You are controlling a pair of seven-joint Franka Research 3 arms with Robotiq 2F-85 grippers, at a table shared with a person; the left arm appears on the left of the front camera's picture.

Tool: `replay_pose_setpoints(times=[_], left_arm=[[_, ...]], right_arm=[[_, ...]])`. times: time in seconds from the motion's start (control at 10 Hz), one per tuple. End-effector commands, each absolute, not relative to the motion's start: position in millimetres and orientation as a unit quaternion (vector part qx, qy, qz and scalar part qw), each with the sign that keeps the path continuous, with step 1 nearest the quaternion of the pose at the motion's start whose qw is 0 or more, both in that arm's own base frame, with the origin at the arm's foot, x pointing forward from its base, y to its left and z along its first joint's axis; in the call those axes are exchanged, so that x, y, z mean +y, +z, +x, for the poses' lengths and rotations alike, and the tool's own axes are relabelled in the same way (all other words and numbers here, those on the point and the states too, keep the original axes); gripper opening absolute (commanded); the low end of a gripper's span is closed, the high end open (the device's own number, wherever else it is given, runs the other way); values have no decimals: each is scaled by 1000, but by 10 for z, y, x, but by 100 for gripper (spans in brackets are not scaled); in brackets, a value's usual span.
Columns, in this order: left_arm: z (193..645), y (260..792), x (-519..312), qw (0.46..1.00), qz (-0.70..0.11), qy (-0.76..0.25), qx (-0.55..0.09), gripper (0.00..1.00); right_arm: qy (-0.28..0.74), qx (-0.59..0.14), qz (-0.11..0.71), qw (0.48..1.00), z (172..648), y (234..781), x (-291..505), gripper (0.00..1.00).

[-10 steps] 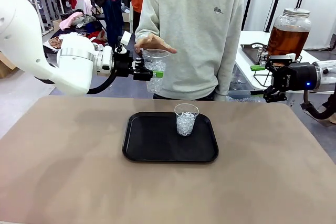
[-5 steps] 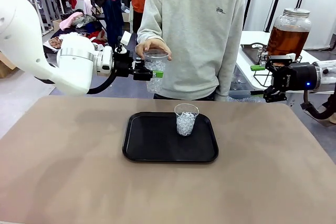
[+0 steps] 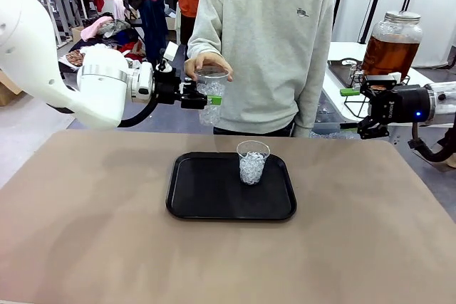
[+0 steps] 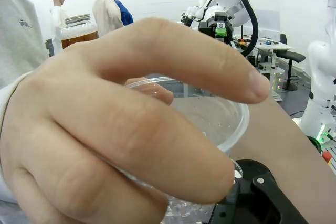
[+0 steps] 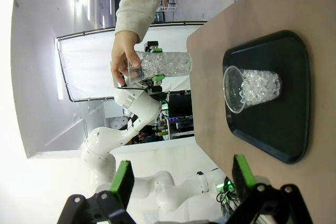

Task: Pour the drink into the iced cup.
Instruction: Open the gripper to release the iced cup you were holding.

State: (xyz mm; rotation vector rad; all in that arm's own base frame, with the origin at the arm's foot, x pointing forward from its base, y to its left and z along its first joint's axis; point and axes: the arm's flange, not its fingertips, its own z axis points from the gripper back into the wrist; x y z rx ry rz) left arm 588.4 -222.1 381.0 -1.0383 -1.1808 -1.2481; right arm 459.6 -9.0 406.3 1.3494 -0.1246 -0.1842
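Observation:
My left gripper [image 3: 206,99] is shut on a clear iced cup [image 3: 211,94], held upright in the air beyond the table's far edge. The person's hand [image 3: 206,63] grips that cup's rim from above. In the left wrist view the hand [image 4: 115,129] covers most of the cup's rim [image 4: 223,116]. A second iced cup [image 3: 253,162] stands on the black tray [image 3: 206,190]. The drink [image 3: 389,53], amber in a big glass jar, sits on a side table at back right. My right gripper [image 3: 365,108] hangs open just in front of the jar, holding nothing.
The brown table [image 3: 92,233] has bare room around the tray. The person stands at its far edge. In the right wrist view, the tray [image 5: 286,56] with its cup [image 5: 252,87] lies ahead of the open green pads [image 5: 123,182].
The person's hand, first hovering open above the held cup, has come down and closed on its rim. Neither arm has moved.

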Motion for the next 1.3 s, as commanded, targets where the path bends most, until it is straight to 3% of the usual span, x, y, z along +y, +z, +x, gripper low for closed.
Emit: replay_pose_setpoints(times=[0.0, 1.2], left_arm=[[5869, 3841, -2221, 535, -436, -525, -498, 62], [5869, 3841, -2221, 535, -436, -525, -498, 62]], right_arm=[[-85, -58, 625, 774, 4599, 4071, -82, 100], [-85, -58, 625, 774, 4599, 4071, -82, 100]])
